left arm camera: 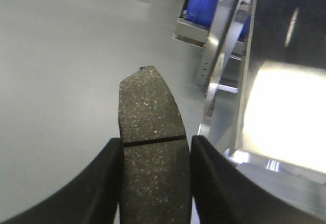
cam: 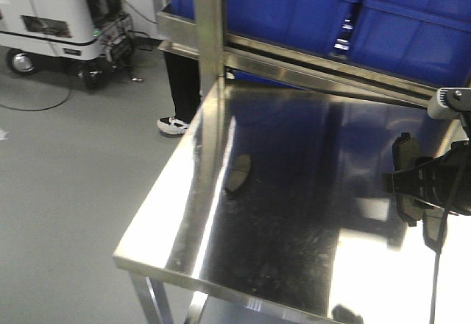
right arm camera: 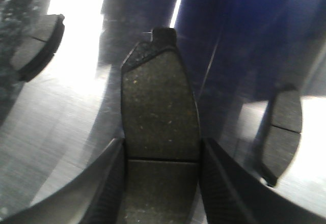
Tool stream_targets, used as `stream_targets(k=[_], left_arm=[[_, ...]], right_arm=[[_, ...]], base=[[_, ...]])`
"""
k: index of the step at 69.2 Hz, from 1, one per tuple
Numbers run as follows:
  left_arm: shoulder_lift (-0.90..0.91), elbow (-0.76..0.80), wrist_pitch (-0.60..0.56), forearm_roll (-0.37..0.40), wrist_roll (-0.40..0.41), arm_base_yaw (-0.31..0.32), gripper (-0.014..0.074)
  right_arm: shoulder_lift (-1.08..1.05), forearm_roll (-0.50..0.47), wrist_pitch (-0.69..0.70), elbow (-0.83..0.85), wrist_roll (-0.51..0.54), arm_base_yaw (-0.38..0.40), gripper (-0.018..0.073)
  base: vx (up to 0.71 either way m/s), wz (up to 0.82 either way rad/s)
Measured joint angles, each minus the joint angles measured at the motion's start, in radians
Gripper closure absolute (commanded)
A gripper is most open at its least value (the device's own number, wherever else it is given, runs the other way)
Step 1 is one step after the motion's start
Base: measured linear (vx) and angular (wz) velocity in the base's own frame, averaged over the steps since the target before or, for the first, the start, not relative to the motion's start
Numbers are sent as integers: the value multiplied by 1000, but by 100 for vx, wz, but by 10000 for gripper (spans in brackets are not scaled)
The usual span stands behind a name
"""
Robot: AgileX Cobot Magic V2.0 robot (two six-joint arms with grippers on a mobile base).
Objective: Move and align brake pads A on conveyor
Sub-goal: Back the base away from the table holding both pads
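Observation:
My left gripper (left arm camera: 155,143) is shut on a grey-brown brake pad A (left arm camera: 152,117). It holds the pad over the grey floor, left of the steel table's edge (left arm camera: 239,132). My right gripper (right arm camera: 162,145) is shut on another brake pad A (right arm camera: 159,102) well above the shiny tabletop, and it shows at the right edge of the front view as the right gripper (cam: 405,185). Two more pads lie on the steel in the right wrist view, one far left (right arm camera: 34,47) and one right (right arm camera: 281,132). A lone pad (cam: 238,174) lies on the table's left part. The conveyor is out of view.
The steel table (cam: 294,265) has an upright post (cam: 208,22) at its back left corner. Blue bins (cam: 294,4) sit on a rail behind it. A person's legs and white shoe (cam: 174,124) stand by the post. A wheeled machine (cam: 59,15) is at the far left.

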State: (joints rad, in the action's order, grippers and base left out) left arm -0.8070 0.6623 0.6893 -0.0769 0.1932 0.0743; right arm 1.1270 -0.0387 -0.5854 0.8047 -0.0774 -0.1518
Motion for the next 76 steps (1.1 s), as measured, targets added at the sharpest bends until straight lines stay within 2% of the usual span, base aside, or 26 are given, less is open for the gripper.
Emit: stream_targets(k=[76], left_arm=[[0, 0, 0, 0, 0, 0, 433]], right_arm=[[0, 0, 0, 0, 0, 0, 492]], base=[[0, 52]])
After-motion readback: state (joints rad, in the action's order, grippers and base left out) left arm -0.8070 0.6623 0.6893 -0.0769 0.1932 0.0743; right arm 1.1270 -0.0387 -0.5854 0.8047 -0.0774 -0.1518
